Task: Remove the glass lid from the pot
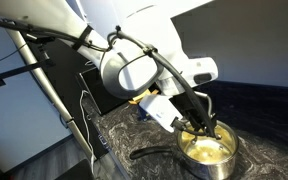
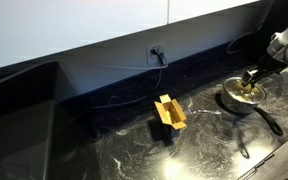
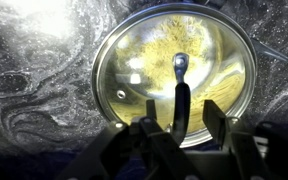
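The glass lid [image 3: 174,65] lies on the pot and fills most of the wrist view; yellowish contents show through it. Its thin metal rim is visible, and a dark knob [image 3: 181,95] stands at its centre. My gripper [image 3: 182,118] is open right above the lid, with one finger on each side of the knob and a gap on both sides. In both exterior views the gripper [image 1: 202,126] [image 2: 252,78] hangs over the steel pot [image 1: 210,152] [image 2: 240,97]. The pot's long dark handle [image 2: 268,119] points toward the counter's front edge.
The pot stands on a dark marbled counter [image 2: 114,145]. A small yellow-and-blue box [image 2: 168,112] stands open at mid-counter, well away from the pot. A wall outlet with a cable [image 2: 156,51] is behind it. A tripod leg [image 1: 54,90] stands beside the counter.
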Available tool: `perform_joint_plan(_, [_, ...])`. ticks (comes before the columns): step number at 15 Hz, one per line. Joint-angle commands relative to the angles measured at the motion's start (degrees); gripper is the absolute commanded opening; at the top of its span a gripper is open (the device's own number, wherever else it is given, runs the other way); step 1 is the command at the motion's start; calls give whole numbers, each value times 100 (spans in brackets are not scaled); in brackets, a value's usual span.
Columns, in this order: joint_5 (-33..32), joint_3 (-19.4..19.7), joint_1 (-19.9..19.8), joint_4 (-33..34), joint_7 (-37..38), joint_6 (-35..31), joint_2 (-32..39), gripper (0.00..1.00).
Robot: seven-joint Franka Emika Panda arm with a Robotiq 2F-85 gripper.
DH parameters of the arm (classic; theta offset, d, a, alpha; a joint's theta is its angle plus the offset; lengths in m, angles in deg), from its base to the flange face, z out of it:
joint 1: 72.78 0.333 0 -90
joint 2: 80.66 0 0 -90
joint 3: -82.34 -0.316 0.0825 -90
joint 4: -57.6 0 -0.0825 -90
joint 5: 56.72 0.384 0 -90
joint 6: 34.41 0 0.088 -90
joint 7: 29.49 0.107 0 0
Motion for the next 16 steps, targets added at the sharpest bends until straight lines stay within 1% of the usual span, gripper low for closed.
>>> perform_joint_plan(1, [-257,-58,-52,55,278,-129,58,21])
perform_joint_plan(2, [-300,-56,-48,49,309,-126,48,12])
perform_joint_plan(3, [-354,-52,-44,36,327,-128,25,5])
perform_joint_plan(4, [-417,-40,-37,20,365,-117,-12,1])
perform_joint_plan(5, [-505,-17,-32,-13,432,-110,-80,0])
perform_joint_plan(6, [-600,5,-20,-39,481,-90,-136,3])
perform_joint_plan(8, [-854,67,17,-102,711,117,-338,4])
perform_joint_plan(11, [-1048,32,-1,-243,856,181,-708,4])
perform_joint_plan(12, [-1040,-3,-20,-274,824,212,-824,4])
perform_joint_plan(14, [-819,-123,-43,-349,581,464,-1141,4])
perform_joint_plan(16, [-520,-238,12,-428,210,914,-1489,4])
